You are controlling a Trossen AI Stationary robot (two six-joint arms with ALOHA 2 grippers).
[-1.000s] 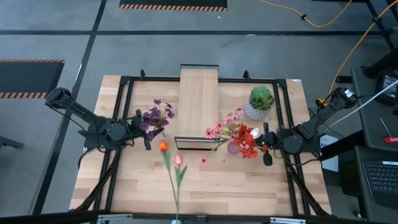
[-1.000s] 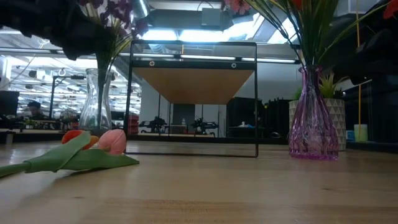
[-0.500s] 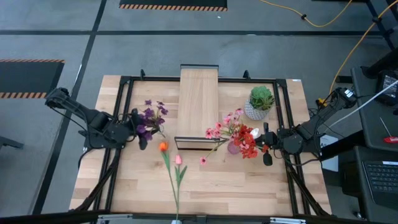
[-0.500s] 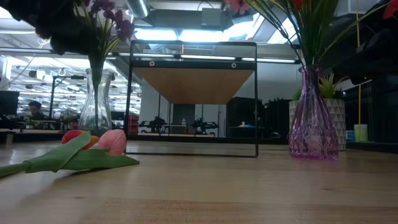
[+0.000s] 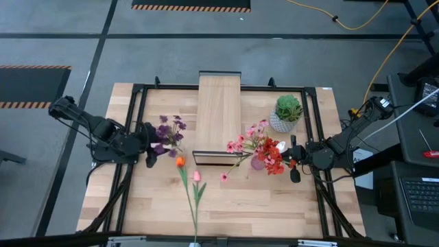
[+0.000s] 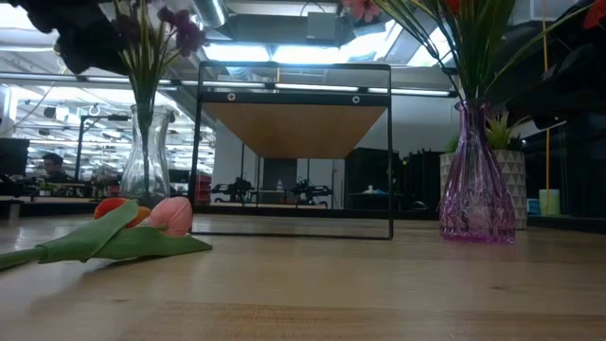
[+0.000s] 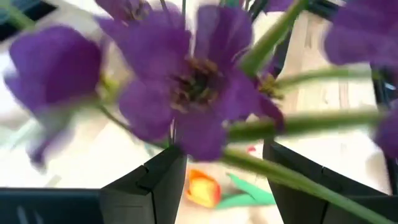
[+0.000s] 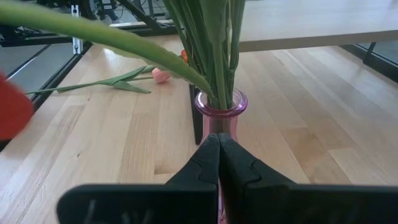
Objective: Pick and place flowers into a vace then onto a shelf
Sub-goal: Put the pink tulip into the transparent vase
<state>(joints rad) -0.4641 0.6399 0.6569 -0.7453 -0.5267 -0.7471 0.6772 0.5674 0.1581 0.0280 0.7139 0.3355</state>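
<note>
The purple flowers (image 5: pixel 169 130) stand with their stems (image 6: pixel 142 80) in a clear glass vase (image 6: pixel 144 166) at the table's left. My left gripper (image 5: pixel 158 145) is open beside the blooms, on their left; in the left wrist view the purple blooms (image 7: pixel 193 87) fill the picture above my left gripper (image 7: pixel 224 158). An orange tulip (image 5: pixel 180 162) and a pink tulip (image 5: pixel 196 176) lie flat on the table. A pink vase (image 6: pixel 476 185) holds pink blossoms (image 5: pixel 243 142) and red blooms (image 5: pixel 273 156). My right gripper (image 8: pixel 219 138) is shut right before its neck (image 8: pixel 221 106). The shelf (image 5: pixel 219 116) stands at the far middle. My left gripper stands open with a green stem (image 7: pixel 292 177) lying across one finger (image 7: pixel 311 186); I cannot tell whether they touch. My right gripper points level at the pink vase from the table's right; its own shut fingers hide the spot, so I cannot tell whether it touches.
A green plant in a white pot (image 5: pixel 287 113) stands right of the shelf. The tulips' stems (image 5: pixel 192 206) run toward the near edge. Black frame rails (image 5: pixel 130 178) run along both sides of the table. Bare wood (image 5: pixel 267 206) lies at the near right.
My left gripper has drawn back toward the table's left edge, tipping as it went, still open. The purple blooms have swung a little to the left with it, while their stems stay in the clear vase.
</note>
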